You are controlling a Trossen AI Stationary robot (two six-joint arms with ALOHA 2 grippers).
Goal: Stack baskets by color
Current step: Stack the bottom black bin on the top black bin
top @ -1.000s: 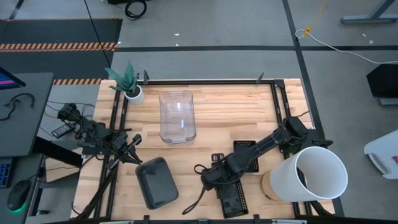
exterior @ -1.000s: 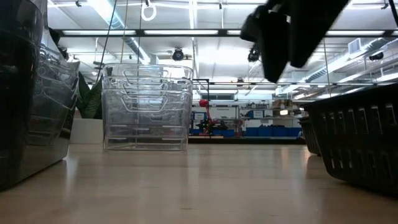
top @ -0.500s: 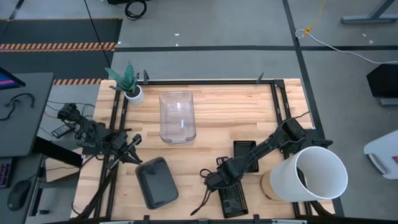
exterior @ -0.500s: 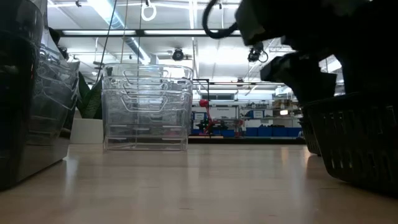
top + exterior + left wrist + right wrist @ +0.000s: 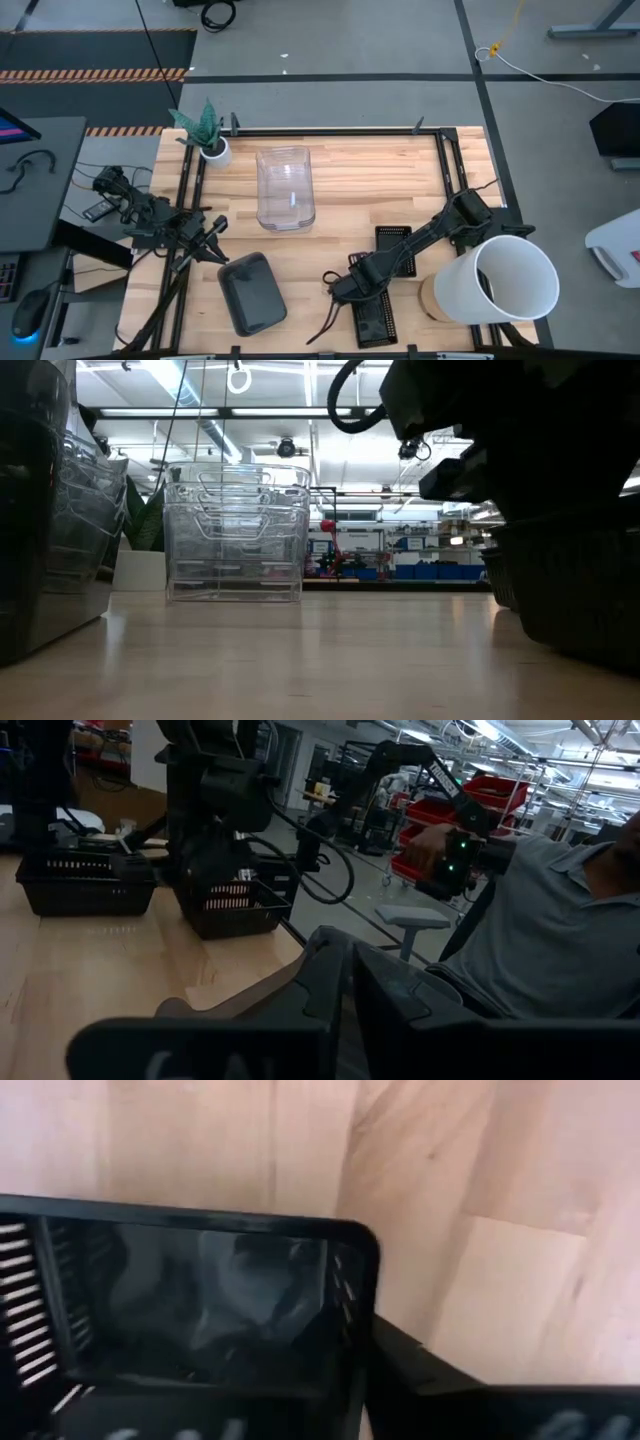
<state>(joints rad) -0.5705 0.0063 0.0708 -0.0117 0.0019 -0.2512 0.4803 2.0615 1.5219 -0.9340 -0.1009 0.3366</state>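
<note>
Change: since a second ago the right gripper (image 5: 352, 292) has dropped from above the table onto the near black basket (image 5: 372, 318); in the low view it now sits low over that basket's rim.
Right gripper: at the far end wall of the near black basket (image 5: 190, 1320), a dark finger (image 5: 440, 1375) outside the corner; fingers drawn in about the rim, as far as the wrist view shows.
Left gripper: closed (image 5: 345, 1010), empty, waiting at the table's left edge (image 5: 215, 240).
Black baskets: two, the second (image 5: 392, 245) just beyond the first, under the right arm.
Grey basket: (image 5: 252, 292) near the front, left of centre.
Clear basket stack: (image 5: 285, 187) toward the back, centre.
Bucket: white (image 5: 500, 280), at the right edge.
Plant pot: (image 5: 213, 150) back left corner.
</note>
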